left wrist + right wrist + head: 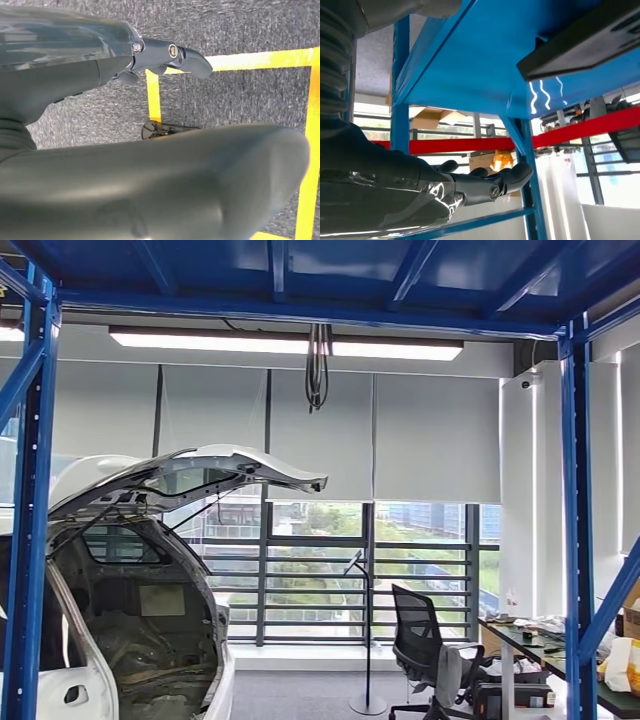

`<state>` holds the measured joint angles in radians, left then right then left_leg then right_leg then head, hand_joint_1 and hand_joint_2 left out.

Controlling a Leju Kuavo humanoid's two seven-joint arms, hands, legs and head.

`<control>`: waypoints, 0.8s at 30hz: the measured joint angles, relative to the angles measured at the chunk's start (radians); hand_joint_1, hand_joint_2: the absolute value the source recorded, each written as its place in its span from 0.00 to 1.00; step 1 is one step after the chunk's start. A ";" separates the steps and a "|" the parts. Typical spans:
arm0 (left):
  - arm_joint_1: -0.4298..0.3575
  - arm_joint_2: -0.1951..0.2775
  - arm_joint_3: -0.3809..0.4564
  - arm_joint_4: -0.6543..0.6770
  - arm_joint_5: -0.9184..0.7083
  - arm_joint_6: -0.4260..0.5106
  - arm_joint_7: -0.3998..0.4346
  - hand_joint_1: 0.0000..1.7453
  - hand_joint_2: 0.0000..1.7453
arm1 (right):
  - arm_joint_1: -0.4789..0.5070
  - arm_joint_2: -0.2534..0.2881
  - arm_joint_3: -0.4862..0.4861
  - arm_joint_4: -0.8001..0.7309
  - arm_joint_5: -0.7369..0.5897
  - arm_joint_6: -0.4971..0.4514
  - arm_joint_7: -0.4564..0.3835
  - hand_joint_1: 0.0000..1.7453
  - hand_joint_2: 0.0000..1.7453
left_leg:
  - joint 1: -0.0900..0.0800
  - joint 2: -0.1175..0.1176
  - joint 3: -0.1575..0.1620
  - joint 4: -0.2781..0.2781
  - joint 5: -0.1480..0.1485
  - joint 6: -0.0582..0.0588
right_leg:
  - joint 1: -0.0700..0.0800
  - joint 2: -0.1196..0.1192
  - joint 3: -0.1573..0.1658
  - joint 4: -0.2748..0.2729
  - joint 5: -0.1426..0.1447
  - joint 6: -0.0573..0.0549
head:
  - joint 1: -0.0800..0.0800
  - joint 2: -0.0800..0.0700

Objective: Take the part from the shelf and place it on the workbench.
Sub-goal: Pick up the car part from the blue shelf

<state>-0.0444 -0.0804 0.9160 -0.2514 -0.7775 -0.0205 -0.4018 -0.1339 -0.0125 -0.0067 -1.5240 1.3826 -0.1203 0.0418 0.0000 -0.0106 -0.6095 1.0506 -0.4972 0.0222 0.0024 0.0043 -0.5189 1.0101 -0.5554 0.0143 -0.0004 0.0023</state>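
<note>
The right hand point(486, 185) hung empty, fingers extended, above the blue shelf point(478, 65); the left hand point(170, 55) pointed, empty and loosely extended, at yellow-taped floor point(154, 95). The dark part point(580, 45) lay on that shelf below the hand, so reaching should go over the shelf and down to the part. The head view added a car point(151, 570) and far bench point(528, 640).

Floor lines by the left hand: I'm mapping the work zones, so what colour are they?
Yellow floor lines, clearest in the left wrist view.

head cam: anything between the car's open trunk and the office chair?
In the head view, a floor lamp on a round base stands between the white car and the black office chair, with window railing behind.
</note>
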 joint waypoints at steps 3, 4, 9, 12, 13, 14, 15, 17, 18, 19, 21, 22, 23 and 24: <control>-0.005 0.003 0.005 0.000 -0.016 -0.003 -0.004 0.00 0.00 | -0.062 0.000 0.025 0.077 0.016 0.007 0.008 0.00 1.00 | 0.000 0.000 0.000 0.000 0.000 0.000 | 0.000 0.000 0.000 0.000 0.000 0.000 | 0.000 0.000; -0.006 0.005 0.008 0.000 -0.021 -0.004 -0.006 0.00 0.00 | -0.084 0.001 0.036 0.104 0.021 0.007 0.012 0.00 1.00 | 0.000 0.000 0.000 0.000 0.000 0.000 | 0.000 0.000 0.000 0.000 0.000 0.000 | 0.000 0.000; -0.007 0.010 0.022 0.000 -0.037 -0.005 -0.007 0.00 0.00 | -0.163 0.010 0.084 0.204 0.034 0.006 0.026 0.00 1.00 | 0.000 0.000 0.000 0.000 0.000 0.000 | 0.000 0.000 0.000 0.000 0.000 0.000 | 0.000 0.000; -0.007 0.014 0.025 0.000 -0.039 -0.005 -0.008 0.00 0.00 | -0.182 0.015 0.101 0.235 0.035 0.006 0.028 0.00 1.00 | 0.000 0.000 0.000 0.000 0.000 0.000 | 0.000 0.000 0.000 0.000 0.000 0.000 | 0.000 0.000; -0.007 0.015 0.026 0.000 -0.039 -0.005 -0.008 0.00 0.00 | -0.186 0.017 0.104 0.244 0.035 0.006 0.028 0.00 1.00 | 0.000 0.000 0.000 0.000 0.000 0.000 | 0.000 0.000 0.000 0.000 0.000 0.000 | 0.000 0.000; -0.007 0.016 0.026 0.000 -0.040 -0.005 -0.008 0.00 0.00 | -0.190 0.018 0.107 0.251 0.035 0.006 0.029 0.00 1.00 | 0.000 0.000 0.000 0.000 0.000 0.000 | 0.000 0.000 0.000 0.000 0.000 0.000 | 0.000 0.000; -0.007 0.017 0.027 0.000 -0.040 -0.005 -0.009 0.00 0.00 | -0.193 0.019 0.109 0.257 0.035 0.006 0.029 0.00 1.00 | 0.000 0.000 0.000 0.000 0.000 0.000 | 0.000 0.000 0.000 0.000 0.000 0.000 | 0.000 0.000; -0.007 0.018 0.027 0.000 -0.040 -0.005 -0.009 0.00 0.00 | -0.196 0.020 0.113 0.267 0.035 0.006 0.030 0.00 1.00 | 0.000 0.000 0.000 0.000 0.000 0.000 | 0.000 0.000 0.000 0.000 0.000 0.000 | 0.000 0.000; -0.007 0.019 0.028 0.000 -0.040 -0.005 -0.009 0.00 0.00 | -0.198 0.021 0.115 0.272 0.035 0.006 0.030 0.00 1.00 | 0.000 0.000 0.000 0.000 0.000 0.000 | 0.000 0.000 0.000 0.000 0.000 0.000 | 0.000 0.000; -0.007 0.019 0.028 0.000 -0.040 -0.005 -0.009 0.00 0.00 | -0.198 0.021 0.117 0.275 0.035 0.006 0.030 0.00 1.00 | 0.000 0.000 0.000 0.000 0.000 0.000 | 0.000 0.000 0.000 0.000 0.000 0.000 | 0.000 0.000; -0.007 0.020 0.029 0.000 -0.041 -0.006 -0.009 0.00 0.00 | -0.199 0.022 0.120 0.281 0.035 0.005 0.030 0.00 1.00 | 0.000 0.000 0.000 0.000 0.000 0.000 | 0.000 0.000 0.000 0.000 0.000 0.000 | 0.000 0.000; -0.007 0.020 0.030 0.000 -0.042 -0.006 -0.010 0.00 0.00 | -0.200 0.022 0.121 0.284 0.036 0.005 0.030 0.00 1.00 | 0.000 0.000 0.000 0.000 0.000 0.000 | 0.000 0.000 0.000 0.000 0.000 0.000 | 0.000 0.000; -0.007 0.020 0.031 0.000 -0.044 -0.007 -0.011 0.00 0.00 | -0.201 0.022 0.123 0.287 0.037 0.005 0.031 0.00 1.00 | 0.000 0.000 0.000 0.000 0.000 0.000 | 0.000 0.000 0.000 0.000 0.000 0.000 | 0.000 0.000; -0.007 0.021 0.033 0.000 -0.046 -0.008 -0.012 0.00 0.00 | -0.202 0.023 0.124 0.290 0.037 0.004 0.032 0.00 1.00 | 0.000 0.000 0.000 0.000 0.000 0.000 | 0.000 0.000 0.000 0.000 0.000 0.000 | 0.000 0.000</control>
<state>-0.0515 -0.0599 0.9487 -0.2514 -0.8238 -0.0284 -0.4134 -0.3364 0.0109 0.1176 -1.2339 1.4200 -0.1160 0.0740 0.0001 -0.0108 -0.6095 1.0507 -0.4970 0.0222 0.0024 0.0042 -0.5188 1.0104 -0.5554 0.0143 -0.0004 0.0023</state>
